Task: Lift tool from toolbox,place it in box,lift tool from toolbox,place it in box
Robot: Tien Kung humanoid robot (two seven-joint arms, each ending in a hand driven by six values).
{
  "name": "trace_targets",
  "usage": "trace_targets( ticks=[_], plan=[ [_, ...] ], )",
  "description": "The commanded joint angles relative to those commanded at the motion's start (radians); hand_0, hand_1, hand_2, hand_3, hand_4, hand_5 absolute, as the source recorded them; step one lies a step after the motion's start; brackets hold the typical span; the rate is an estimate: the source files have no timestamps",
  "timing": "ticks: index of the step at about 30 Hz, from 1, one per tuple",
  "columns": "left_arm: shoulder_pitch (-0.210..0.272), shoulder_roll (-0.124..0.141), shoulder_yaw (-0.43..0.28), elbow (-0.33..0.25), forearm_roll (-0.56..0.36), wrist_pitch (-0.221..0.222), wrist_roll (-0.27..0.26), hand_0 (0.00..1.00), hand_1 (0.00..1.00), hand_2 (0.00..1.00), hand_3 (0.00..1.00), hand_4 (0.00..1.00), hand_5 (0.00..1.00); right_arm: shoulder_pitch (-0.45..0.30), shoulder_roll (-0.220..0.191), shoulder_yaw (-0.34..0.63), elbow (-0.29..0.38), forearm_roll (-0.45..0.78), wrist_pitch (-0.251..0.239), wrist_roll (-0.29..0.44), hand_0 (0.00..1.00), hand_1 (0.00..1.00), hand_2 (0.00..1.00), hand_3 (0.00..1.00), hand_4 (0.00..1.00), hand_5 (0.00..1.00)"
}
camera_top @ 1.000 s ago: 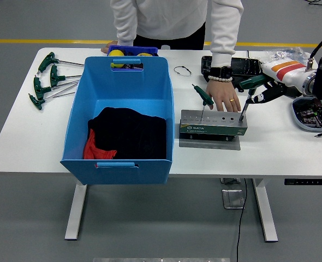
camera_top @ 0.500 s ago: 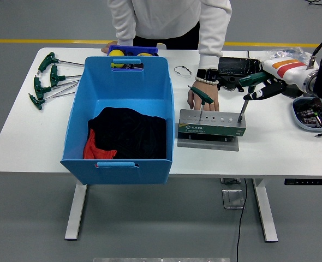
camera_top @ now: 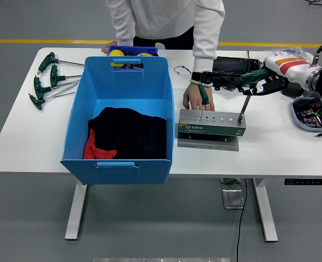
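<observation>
**Right hand on T-wrench above the rack**

Right hand (camera_top: 266,83), coming in from the desk's right edge, fingers curled around the green handle of a wrench (camera_top: 245,98). Wrench's long axis runs near vertical, slightly tilted: handle up and to the right, shaft pointing down-left, its tip at the right end of the rack (camera_top: 212,124) top (cannot tell whether the tip sits in a hole or is just clear of it).

Rack stands near the desk's front edge, right of centre, long axis left to right. A second wrench (camera_top: 204,98) stands near its left end, shaft down, green handle up.

Person at the far side: one hand (camera_top: 196,98) flat on the desk just behind the rack, touching or just behind that second wrench's handle.

Blue box (camera_top: 123,82) left of the rack, dark cloth (camera_top: 131,134) with some red inside it. Loose wrenches (camera_top: 47,79) lie at the desk's far left corner, handles left, shafts pointing right.

Left arm not visible.
</observation>
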Motion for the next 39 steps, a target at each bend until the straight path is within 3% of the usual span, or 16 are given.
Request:
trace_targets(
  ticks=[3,4,9,10,16,39],
  plan=[
    [0.001,0.000,-0.003,0.000,0.003,0.000,0.001,0.508,0.499,0.524,0.687,0.722,0.671,-0.003,-0.008,0.013,0.019,0.007,0.002,-0.009,0.029,0.002,0.002,0.002,0.916,0.732],
    [0.001,0.000,-0.004,0.000,0.004,0.000,0.001,0.506,0.497,0.521,0.687,0.723,0.672,-0.004,-0.011,0.016,0.024,0.009,0.003,-0.010,0.029,0.002,0.002,0.002,0.807,0.664],
    [0.004,-0.001,-0.013,0.000,0.013,0.000,0.002,0.506,0.497,0.521,0.687,0.723,0.672,-0.010,-0.028,0.038,0.063,0.008,0.009,-0.022,0.029,0.002,0.002,0.002,0.807,0.664],
    [0.004,-0.001,-0.014,0.000,0.014,0.000,0.002,0.506,0.499,0.520,0.687,0.722,0.671,-0.011,-0.031,0.042,0.070,0.007,0.010,-0.023,0.028,0.002,0.002,0.003,0.756,0.637],
    [0.004,0.000,-0.026,0.000,0.025,0.001,0.003,0.505,0.497,0.517,0.685,0.722,0.671,-0.018,-0.059,0.078,0.129,0.006,0.017,-0.036,0.028,0.002,0.002,0.009,0.725,0.608],
    [0.014,-0.002,-0.069,0.000,0.066,0.003,0.012,0.505,0.498,0.516,0.685,0.722,0.672,-0.020,-0.132,0.201,0.284,-0.003,0.065,-0.057,0.028,0.002,0.002,0.011,0.717,0.605]
  ],
)
